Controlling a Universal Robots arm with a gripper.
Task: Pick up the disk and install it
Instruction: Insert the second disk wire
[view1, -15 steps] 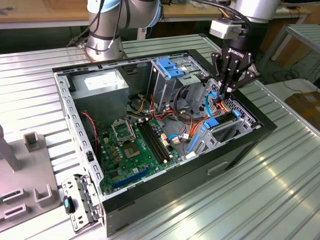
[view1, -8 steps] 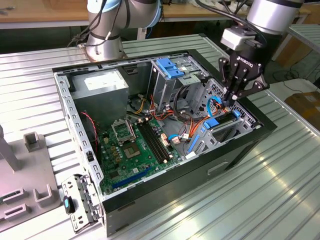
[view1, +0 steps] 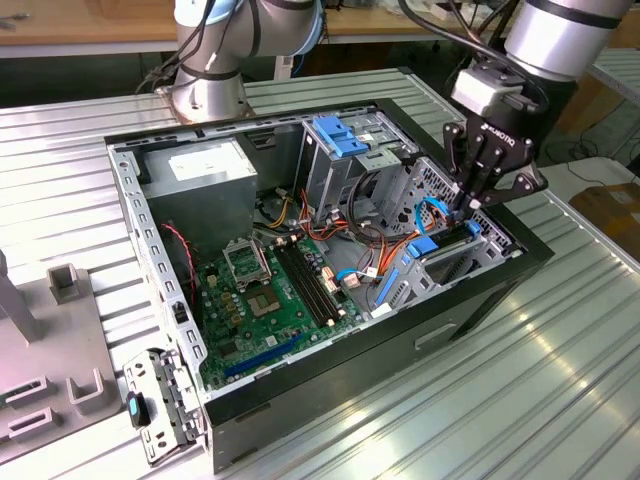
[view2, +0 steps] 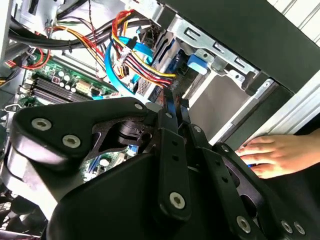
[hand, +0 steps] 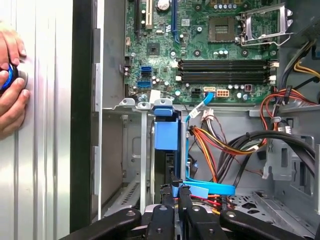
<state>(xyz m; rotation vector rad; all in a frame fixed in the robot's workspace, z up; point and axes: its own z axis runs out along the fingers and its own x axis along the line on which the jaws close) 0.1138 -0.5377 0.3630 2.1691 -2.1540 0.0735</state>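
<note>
Disk (hand: 166, 135) stands on edge, blue rail up, in the drive cage of the PC case (view1: 330, 370), at the case end twd the counter's (view1: 500, 400) edge on the exterior view's right. So pickup looks done and install near done, but can't confirm it's fully seated. Claw (view1: 478, 195) hangs right over the disk's top edge; it's nearly shut, but can't tell if it's gripping.

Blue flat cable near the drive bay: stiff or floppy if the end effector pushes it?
Likely floppy: the blue cable loops in loose curves, so it should bend aside. Probably light, being thin and flat. It may snag, since it runs among the wire bundle beside the end effector.
</note>
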